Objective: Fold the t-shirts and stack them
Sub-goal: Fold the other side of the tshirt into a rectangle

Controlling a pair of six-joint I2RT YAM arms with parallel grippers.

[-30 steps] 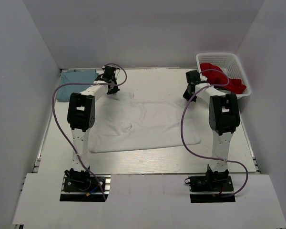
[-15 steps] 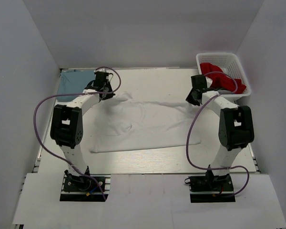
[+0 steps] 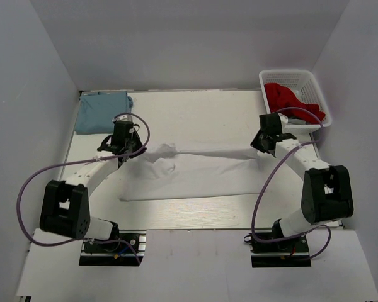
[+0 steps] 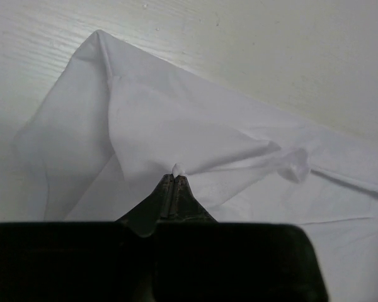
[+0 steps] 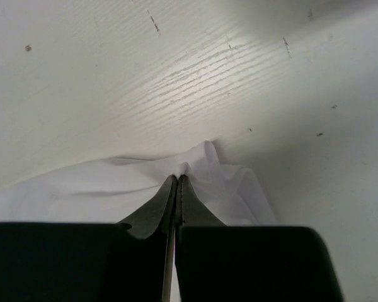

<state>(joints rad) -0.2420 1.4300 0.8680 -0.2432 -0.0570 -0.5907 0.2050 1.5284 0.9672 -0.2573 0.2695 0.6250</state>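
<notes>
Table: far edge of white t-shirt nearer than before.

The left arm and right arm have white links, black joints, looping purple cables, and dark tapered jaws.

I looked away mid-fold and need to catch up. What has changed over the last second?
Both arms drew back toward their bases. The left gripper and right gripper, each shut on the far edge of the white t-shirt, pulled that edge nearer, bunching it into a ridge. No grip or release seen. The light blue t-shirt, red garment and basket stayed put.
</notes>
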